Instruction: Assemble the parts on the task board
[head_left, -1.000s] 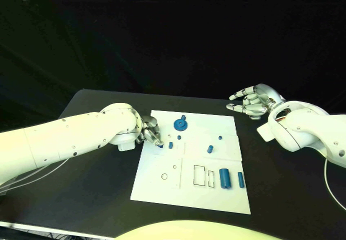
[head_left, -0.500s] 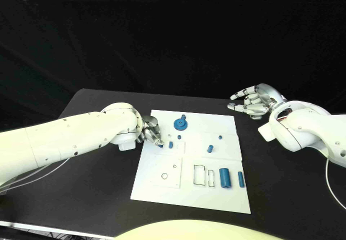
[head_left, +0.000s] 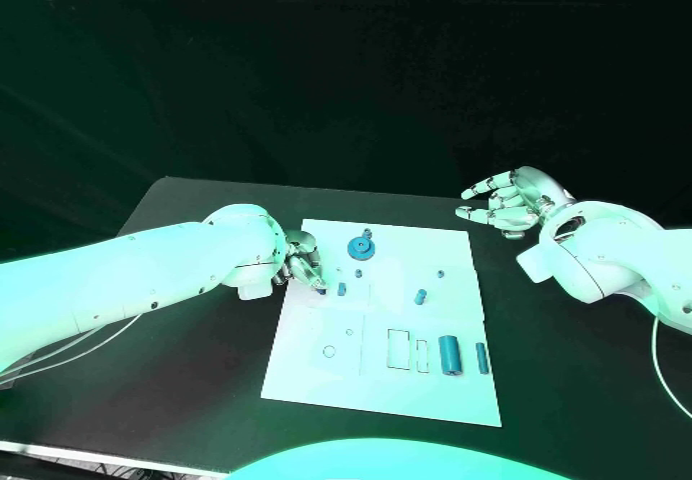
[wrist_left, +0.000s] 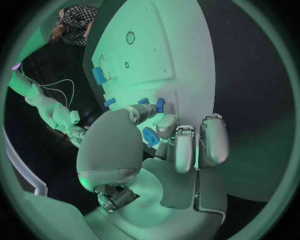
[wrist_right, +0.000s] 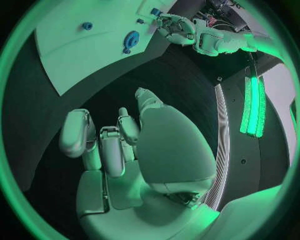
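Board lies white in the middle of the bench, and I read it from my near edge outward. Closest to me, two blue cylinders lie side by side toward its right, long axes running away from me. Further out sits a small peg, then another peg just beside the left robot hand. That hand hangs over the board's left edge, and from the wrist camera I see a blue part pinched in its fingers, fingertips pointing down at the board. The left hand is plainly the nearer one for the next placement, I judge. Beyond it lies the blue gear. Farthest off, the right robot hand hovers past the board's far right corner, fingers spread, holding nothing.
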